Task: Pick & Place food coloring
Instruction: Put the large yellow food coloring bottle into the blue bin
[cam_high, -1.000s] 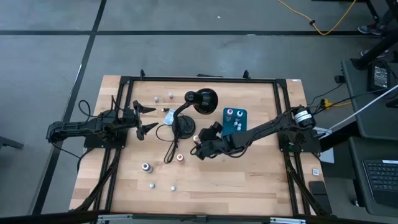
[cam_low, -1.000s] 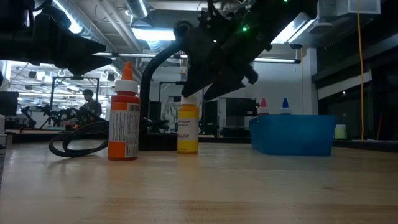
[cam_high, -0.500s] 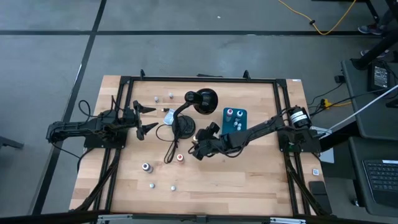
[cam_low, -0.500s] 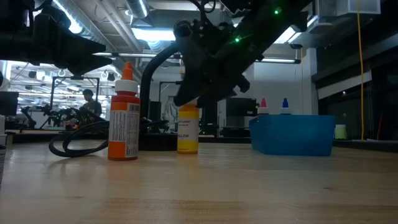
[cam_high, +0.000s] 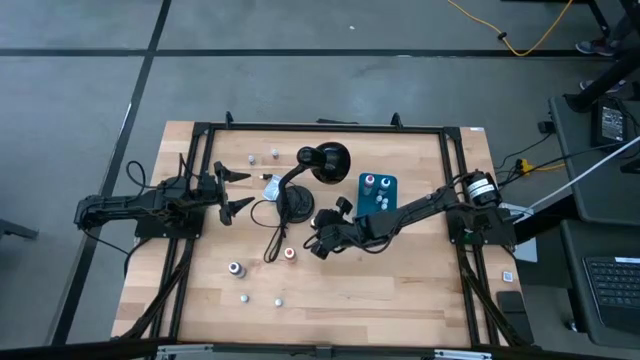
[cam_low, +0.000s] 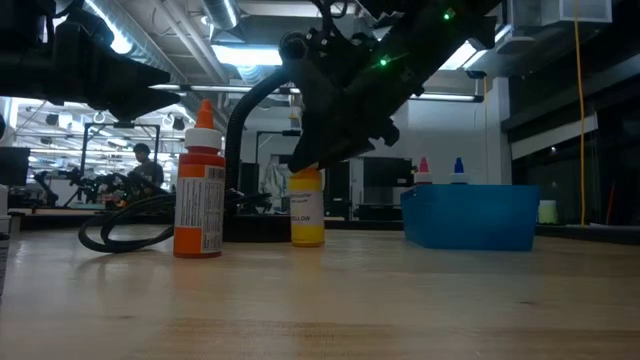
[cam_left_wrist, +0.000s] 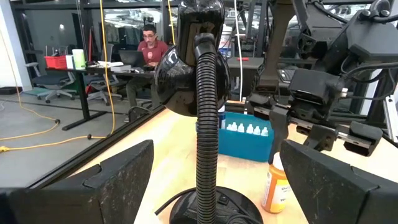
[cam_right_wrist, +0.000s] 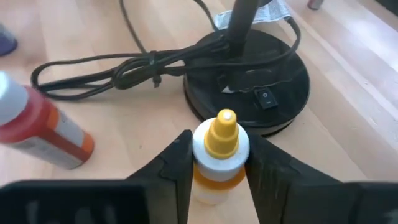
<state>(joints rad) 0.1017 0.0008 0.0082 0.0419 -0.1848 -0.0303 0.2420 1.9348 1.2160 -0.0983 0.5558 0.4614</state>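
Note:
A yellow food coloring bottle (cam_right_wrist: 219, 155) stands upright on the wooden table (cam_high: 400, 290), just in front of the black desk lamp's round base (cam_right_wrist: 249, 87). My right gripper (cam_right_wrist: 217, 165) is shut on it; in the low view the gripper (cam_low: 330, 150) covers the top of the bottle (cam_low: 307, 215). A red bottle (cam_low: 200, 185) stands to its left. Several small bottles (cam_high: 243, 297) stand near the table's front, and more sit in the teal box (cam_high: 377, 193). My left gripper (cam_high: 232, 190) waits open at the table's left. My right gripper pinches the yellow bottle at its white collar (cam_right_wrist: 202, 144), just below the yellow tip, between the two fingers (cam_right_wrist: 177, 165). The fingers slant down from the table's right side. The bottle stays upright with its base (cam_low: 307, 242) on the table.
The lamp's gooseneck (cam_left_wrist: 205, 112) and head (cam_high: 328, 160) rise just behind the bottle, and its cord (cam_right_wrist: 112, 65) loops on the table beside the base. The teal box (cam_low: 470, 215) stands to the right. A person (cam_left_wrist: 149, 43) sits in the room beyond the table.
My right gripper has dropped a little onto the yellow bottle and shut on its top. The bottle stays upright on the table, nudged slightly toward the table's right.

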